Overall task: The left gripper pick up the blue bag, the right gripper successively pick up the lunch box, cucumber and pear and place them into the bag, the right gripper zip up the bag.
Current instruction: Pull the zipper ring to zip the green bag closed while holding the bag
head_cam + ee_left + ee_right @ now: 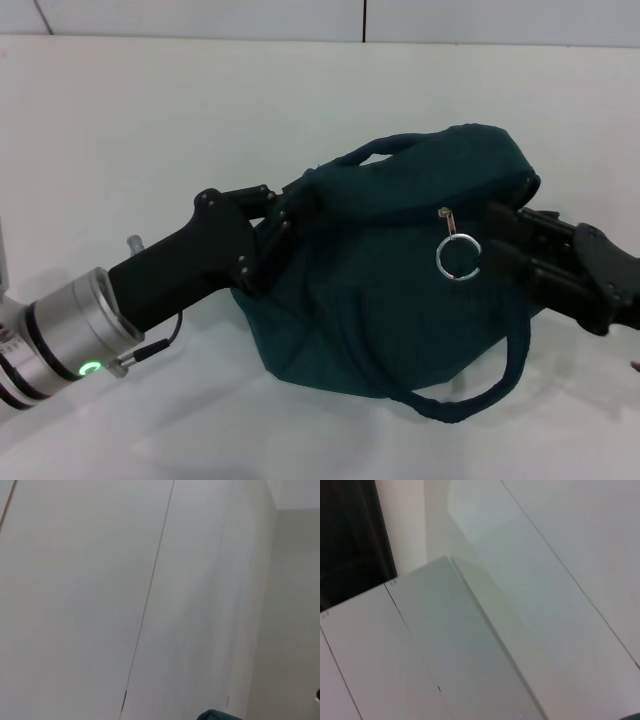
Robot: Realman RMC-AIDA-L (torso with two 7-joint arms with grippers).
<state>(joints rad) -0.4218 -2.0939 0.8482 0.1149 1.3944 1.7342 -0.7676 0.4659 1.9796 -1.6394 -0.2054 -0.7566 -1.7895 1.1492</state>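
Observation:
The blue bag sits on the white table in the head view, bulging, with its top closed over. One loop handle arches at the top and the other hangs down at the front. The ring zipper pull hangs on the bag's right side. My left gripper is shut on the bag's left upper edge. My right gripper is at the bag's right side, fingers apart, its tips just beside the ring. The lunch box, cucumber and pear are out of view. A sliver of the bag shows in the left wrist view.
The white table stretches around the bag, with a wall behind it. Both wrist views show mostly pale wall panels, the right one also a dark opening.

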